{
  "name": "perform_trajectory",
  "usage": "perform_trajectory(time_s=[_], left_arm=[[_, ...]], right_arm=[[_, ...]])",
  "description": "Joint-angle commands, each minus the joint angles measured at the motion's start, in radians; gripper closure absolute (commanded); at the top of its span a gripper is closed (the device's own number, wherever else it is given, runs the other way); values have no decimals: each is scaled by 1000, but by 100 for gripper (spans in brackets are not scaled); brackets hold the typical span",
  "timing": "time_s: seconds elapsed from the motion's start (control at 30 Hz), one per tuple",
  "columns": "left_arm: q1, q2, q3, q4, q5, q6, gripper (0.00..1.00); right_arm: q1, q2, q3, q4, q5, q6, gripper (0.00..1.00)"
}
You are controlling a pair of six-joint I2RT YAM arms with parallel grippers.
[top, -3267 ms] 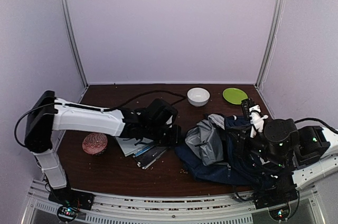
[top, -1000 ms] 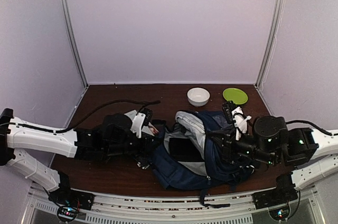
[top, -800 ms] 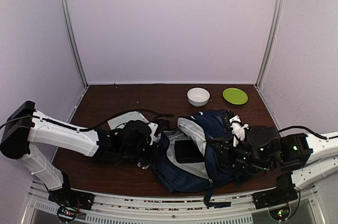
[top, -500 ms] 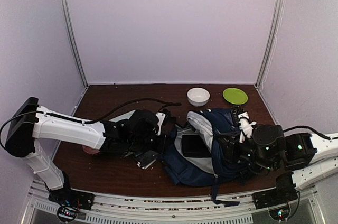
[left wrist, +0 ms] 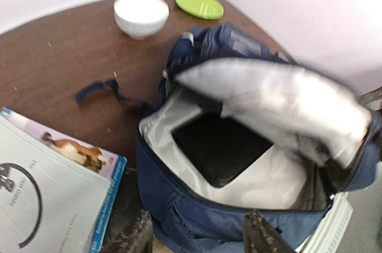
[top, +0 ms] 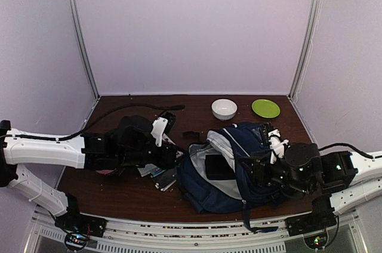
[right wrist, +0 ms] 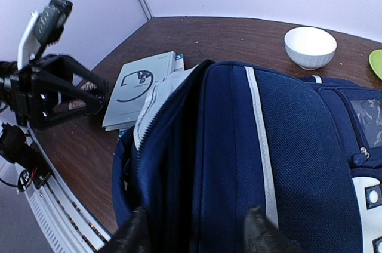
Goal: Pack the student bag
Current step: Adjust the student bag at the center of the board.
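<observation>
arms [top: 42,148]: white shells, black joints | cables [top: 137,106]: black | left hand [left wrist: 199,238]: dark fingers [left wrist: 258,236] | bases [top: 76,240]: lit LEDs

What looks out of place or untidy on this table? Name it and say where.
The student bag slumps gaping open, one strap trailing across the table. Crumbs speckle the wood near the bowl, and the books beside the bag are stacked askew.
</observation>
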Motion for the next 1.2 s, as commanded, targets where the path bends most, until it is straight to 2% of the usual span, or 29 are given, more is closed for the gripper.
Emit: perform_trajectory(time_s=[0.0,0.07,0.17,0.3,0.37,0.5,0.63,0.83,0.93,1.03,1.17], left_arm=[[10,-102,71,-68,-89,73,6],[35,-123,106,-90,-90,87,2],[103,-108,168,-77,-25,107,2],[209,11,273,-28,121,114,2],[251,113,345,-20,192,111,2],[275,357,603,-141,272,132,2],[275,516,742,-126,338,121,3],[275,653,769,-39,418,55,7],[274,667,717,21,439,22,9],[271,666,650,46,446,-11,11],[233,644,513,107,424,-47,17]], right_arm=[[-10,21,67,-60,-58,18,31],[-21,40,109,-86,-81,32,14],[-54,50,160,-82,-131,43,3],[-129,26,179,-10,-185,80,0],[-167,10,179,-38,-130,159,0],[-254,-39,154,-284,58,414,1],[-373,-139,30,-461,78,641,2],[-462,-255,-123,-642,95,905,4],[-481,-260,-159,-689,90,963,4],[-503,-247,-210,-620,37,952,4],[-557,-153,-298,-368,-122,879,5]])
